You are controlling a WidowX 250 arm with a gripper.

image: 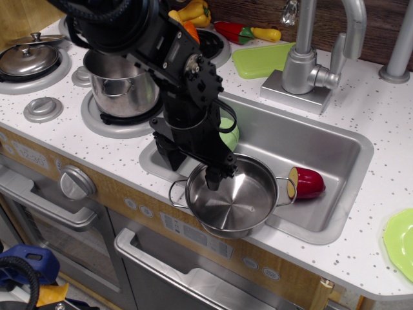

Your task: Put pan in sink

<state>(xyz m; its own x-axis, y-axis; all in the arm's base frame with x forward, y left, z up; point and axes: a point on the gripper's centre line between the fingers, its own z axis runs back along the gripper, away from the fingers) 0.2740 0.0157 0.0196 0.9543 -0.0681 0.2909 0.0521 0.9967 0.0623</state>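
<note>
The black gripper (193, 169) stands spread, one finger (212, 178) inside the shiny round steel pan (232, 197), gripping nothing, the brushed sink (310, 145) beyond.

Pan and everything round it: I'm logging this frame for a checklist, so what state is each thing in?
pan: upright, empty, perched on the sink's front edge.
sink: dry, with the red toy inside.
gripper: open, one finger inside the pan, one outside.
steel pot: upright on the burner, uncovered.
lidded pan: lid on.
red toy: lying on its side.
</note>
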